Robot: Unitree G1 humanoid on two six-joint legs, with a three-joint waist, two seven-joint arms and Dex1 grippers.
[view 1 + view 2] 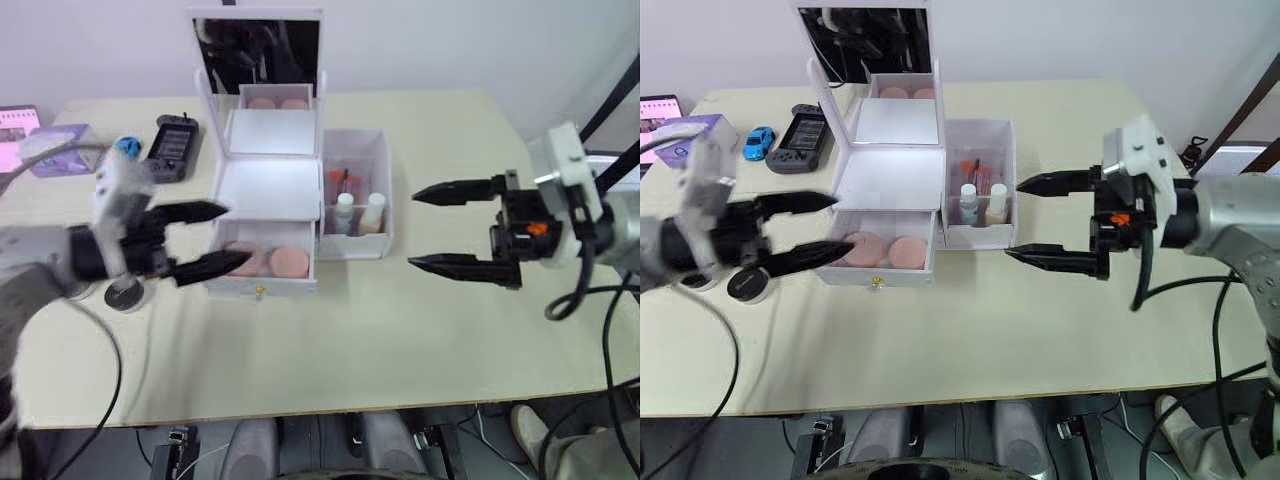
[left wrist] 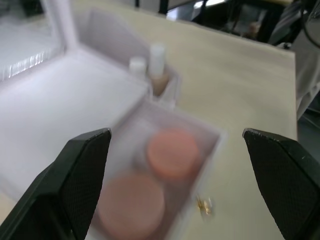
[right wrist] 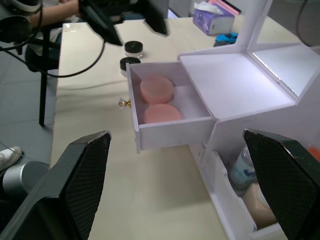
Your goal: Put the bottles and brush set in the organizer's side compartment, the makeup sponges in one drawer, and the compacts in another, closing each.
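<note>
While the lower drawer [image 1: 262, 272] of the organizer [image 1: 270, 190] stands pulled out toward the front edge of the worktop [image 1: 400, 330], both makeup sponges [image 1: 272, 261] lie side by side inside it, pink and flat — the gold knob [image 1: 260, 292] shows at the drawer's front. The left claw [image 1: 205, 238] hangs right at that drawer's left front corner, fingers spread wide and holding nothing, its lower finger reaching over the near puff. Over on the other side, the right claw [image 1: 435, 228] floats above bare worktop just right of the side compartment [image 1: 356, 190], jaws gaping too, empty, tips pointing at the bin.

In that side compartment the bottles [image 1: 357, 212] stand upright together at the front, white caps up, one clear and one beige, and behind them the brush set [image 1: 344, 184] shows its orange-pink handles. The mirror [image 1: 258, 55] stands upright at the back of the box.

The compacts [image 3: 131, 54] — black tops, pale rims — sit out on the worktop to the left of the open drawer, below the left claw in the right wrist view, near each other. Farther back on the left lie a dark handheld gadget [image 1: 173, 147], a little blue toy car [image 1: 759, 142] and a purple tissue box [image 1: 695, 133].
</note>
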